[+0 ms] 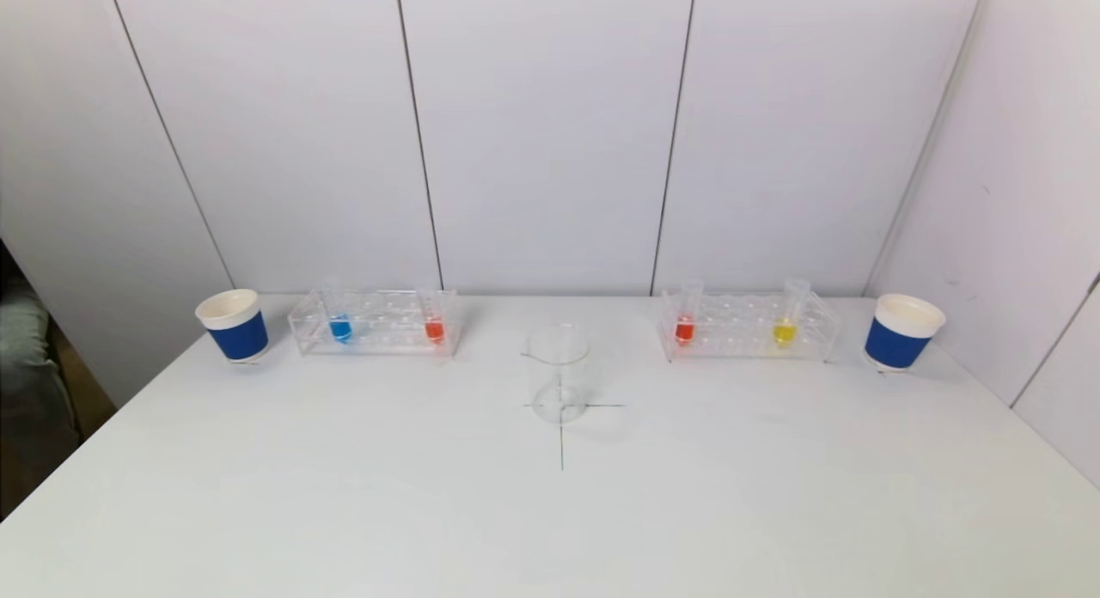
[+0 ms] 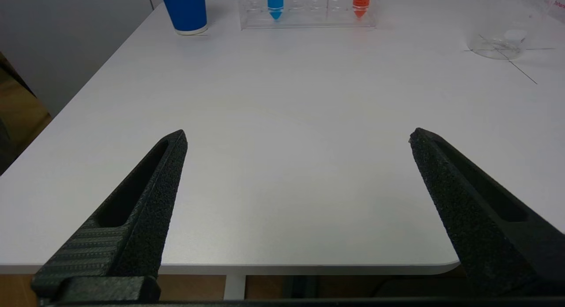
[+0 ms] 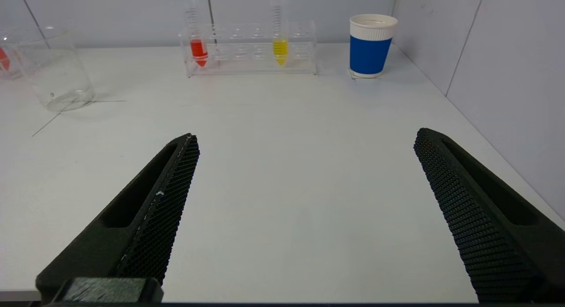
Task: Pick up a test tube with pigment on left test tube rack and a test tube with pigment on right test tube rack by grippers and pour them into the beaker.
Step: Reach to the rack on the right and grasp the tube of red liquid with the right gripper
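Right now I am holding both arms back at the near edge of the table, neither showing in the head view. I am keeping the left gripper [image 2: 298,137] spread wide and empty over bare tabletop, and the right gripper [image 3: 306,137] likewise wide apart with nothing between its fingers. Looking outward from the left gripper, the left rack [image 1: 375,321] is lying well ahead along the far edge, its long side running across my line of approach, with a blue tube [image 2: 275,2] and an orange-red tube [image 2: 361,1] standing upright in it. From the right gripper, the right rack [image 1: 746,325] is sitting straight ahead in the same crosswise way, carrying a red tube [image 3: 198,49] and a yellow tube [image 3: 280,49], also upright. The beaker [image 1: 559,372] is standing between the racks, nearer to me, on a marked cross, with no pigment in it that I can see. I am judging that each arm is nearer its own rack, so each reach is going forward to a vertical tube.
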You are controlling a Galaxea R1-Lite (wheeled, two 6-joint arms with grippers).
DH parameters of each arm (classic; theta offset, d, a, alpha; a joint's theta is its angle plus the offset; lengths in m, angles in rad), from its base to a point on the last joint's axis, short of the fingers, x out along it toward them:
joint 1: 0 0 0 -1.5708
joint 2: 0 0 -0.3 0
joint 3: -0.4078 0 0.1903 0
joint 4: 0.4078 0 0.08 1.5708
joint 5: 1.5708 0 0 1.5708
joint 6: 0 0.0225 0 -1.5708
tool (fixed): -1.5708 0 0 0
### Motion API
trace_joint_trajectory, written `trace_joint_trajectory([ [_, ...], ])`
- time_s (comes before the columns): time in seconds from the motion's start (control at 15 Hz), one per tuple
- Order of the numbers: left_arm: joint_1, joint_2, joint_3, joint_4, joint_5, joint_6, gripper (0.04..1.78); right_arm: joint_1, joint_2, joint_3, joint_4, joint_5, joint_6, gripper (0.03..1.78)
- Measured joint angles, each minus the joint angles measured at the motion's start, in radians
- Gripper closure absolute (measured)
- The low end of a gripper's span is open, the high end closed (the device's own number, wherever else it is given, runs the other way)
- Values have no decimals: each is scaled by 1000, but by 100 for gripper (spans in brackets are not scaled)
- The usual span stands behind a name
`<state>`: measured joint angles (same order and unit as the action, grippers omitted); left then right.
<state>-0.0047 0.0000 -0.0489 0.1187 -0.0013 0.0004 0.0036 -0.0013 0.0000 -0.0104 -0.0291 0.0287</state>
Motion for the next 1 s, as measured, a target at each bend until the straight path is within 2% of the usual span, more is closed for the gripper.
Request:
trace_joint_trajectory([
  [0.67, 0, 0, 0, 0, 0, 0, 6, -1, 0, -3, -6, -2, -5, 4],
  [0.87, 0, 0, 0, 0, 0, 0, 6, 0, 0, -71, 13, 16, -9, 4],
  [1.0, 0, 0, 0, 0, 0, 0, 6, 0, 0, -148, 64, 40, -10, 4],
])
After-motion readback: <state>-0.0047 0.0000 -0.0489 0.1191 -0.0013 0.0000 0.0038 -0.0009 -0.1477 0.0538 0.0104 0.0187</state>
